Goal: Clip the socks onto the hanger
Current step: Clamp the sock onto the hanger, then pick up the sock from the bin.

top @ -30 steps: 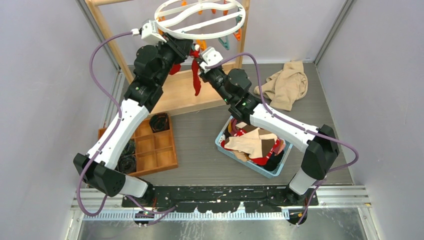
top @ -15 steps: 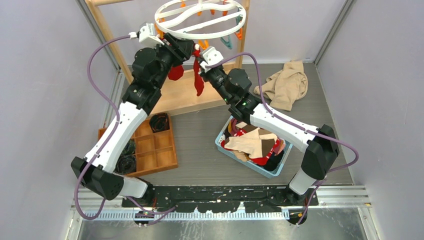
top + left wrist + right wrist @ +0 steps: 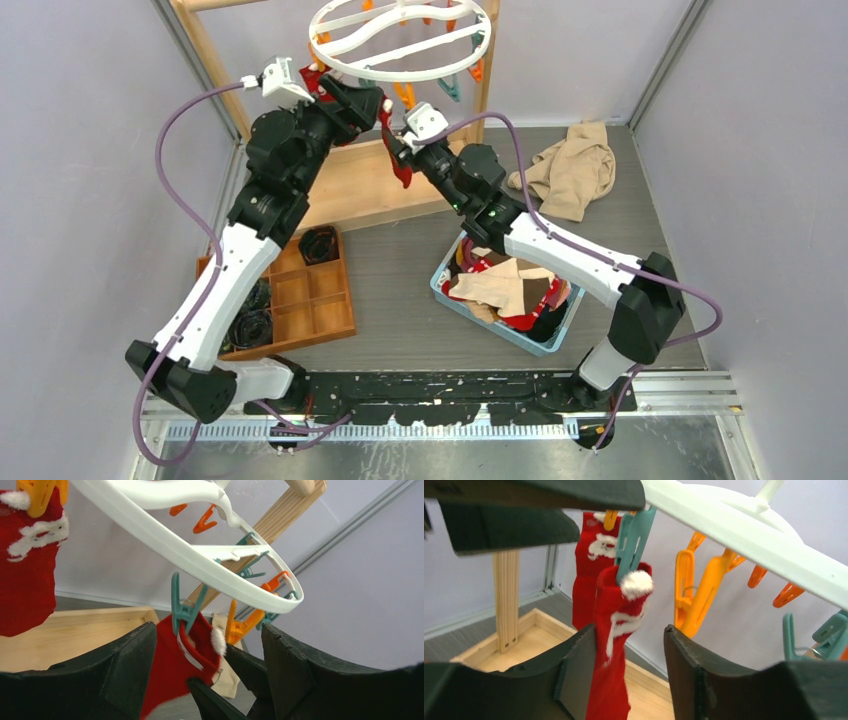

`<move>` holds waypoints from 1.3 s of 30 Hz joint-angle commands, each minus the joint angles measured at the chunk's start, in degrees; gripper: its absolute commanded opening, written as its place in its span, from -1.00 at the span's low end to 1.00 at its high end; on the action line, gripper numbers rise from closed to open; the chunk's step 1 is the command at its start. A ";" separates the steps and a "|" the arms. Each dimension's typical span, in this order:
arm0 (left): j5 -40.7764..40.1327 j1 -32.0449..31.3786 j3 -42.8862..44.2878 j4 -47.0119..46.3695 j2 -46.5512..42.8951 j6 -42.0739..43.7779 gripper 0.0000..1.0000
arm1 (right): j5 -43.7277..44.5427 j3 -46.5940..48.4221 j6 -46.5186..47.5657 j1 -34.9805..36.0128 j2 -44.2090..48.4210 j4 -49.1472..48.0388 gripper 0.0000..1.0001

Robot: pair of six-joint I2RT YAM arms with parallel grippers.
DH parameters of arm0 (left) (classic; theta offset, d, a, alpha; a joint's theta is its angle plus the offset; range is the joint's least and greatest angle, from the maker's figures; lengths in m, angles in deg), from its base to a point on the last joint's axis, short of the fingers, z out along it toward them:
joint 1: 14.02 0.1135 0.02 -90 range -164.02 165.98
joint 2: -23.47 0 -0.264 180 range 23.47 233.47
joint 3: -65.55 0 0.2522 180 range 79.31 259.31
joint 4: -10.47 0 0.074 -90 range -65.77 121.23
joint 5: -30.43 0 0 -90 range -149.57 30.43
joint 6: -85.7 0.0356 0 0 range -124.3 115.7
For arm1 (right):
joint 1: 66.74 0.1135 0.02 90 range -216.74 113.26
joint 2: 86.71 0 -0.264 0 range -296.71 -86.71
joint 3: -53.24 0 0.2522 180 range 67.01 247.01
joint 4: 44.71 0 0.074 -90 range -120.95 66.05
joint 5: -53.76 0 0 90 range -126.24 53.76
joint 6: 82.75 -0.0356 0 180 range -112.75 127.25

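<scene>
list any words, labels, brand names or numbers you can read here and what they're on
None can be read.
The white marks on the red sock held by the teal clip are a knitted pattern, not letters.
The hanger ring and the blue bin show no legible print.

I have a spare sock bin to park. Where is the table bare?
Bare table lies between the wooden tray and the blue bin, and again between the beige cloth and the right wall. It is crowded under the hanger, around the hung red socks.
</scene>
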 commanded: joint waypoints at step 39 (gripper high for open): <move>20.88 -0.10 -43.76 3.45 -32.62 -12.11 0.76 | -39.78 -9.96 -7.86 -31.75 32.80 85.00 0.99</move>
